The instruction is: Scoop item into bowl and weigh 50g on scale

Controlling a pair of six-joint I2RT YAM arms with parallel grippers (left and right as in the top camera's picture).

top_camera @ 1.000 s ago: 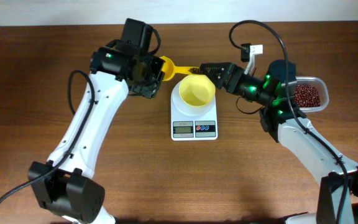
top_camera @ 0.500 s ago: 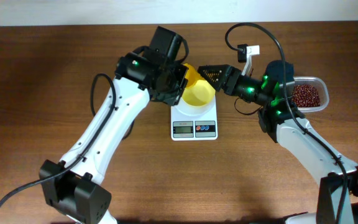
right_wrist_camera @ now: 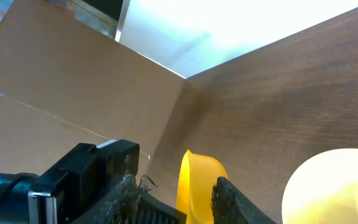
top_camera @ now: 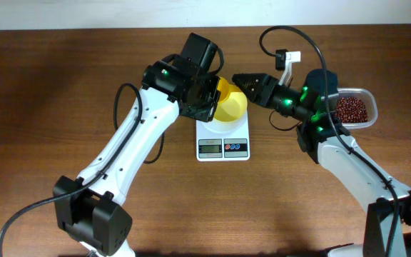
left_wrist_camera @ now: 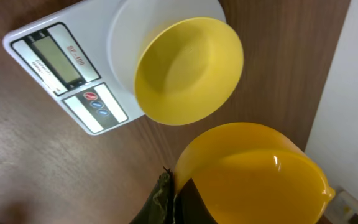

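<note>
The pale-yellow bowl [top_camera: 232,108] stands empty on the white scale [top_camera: 223,148]. In the left wrist view the bowl [left_wrist_camera: 188,68] and the scale [left_wrist_camera: 61,68] lie below the camera. My left gripper [top_camera: 207,96] is shut on a deeper-yellow scoop [top_camera: 222,88] and holds it over the bowl's back edge. The scoop's cup [left_wrist_camera: 253,174] is empty, just past the left gripper [left_wrist_camera: 171,196]. My right gripper [top_camera: 240,81] is open, and part of the scoop [right_wrist_camera: 199,177] stands between its fingers [right_wrist_camera: 229,199], with a gap on the left side. The beans [top_camera: 352,108] lie at the far right.
The beans sit in a clear plastic tub [top_camera: 369,100] behind my right arm. A white wall runs along the table's back edge. Cables hang from both arms. Bare brown tabletop lies in front of the scale and to the left.
My left arm has swung right, carrying the scoop from left of the scale to above the bowl. The right gripper's jaws have narrowed around the scoop.
</note>
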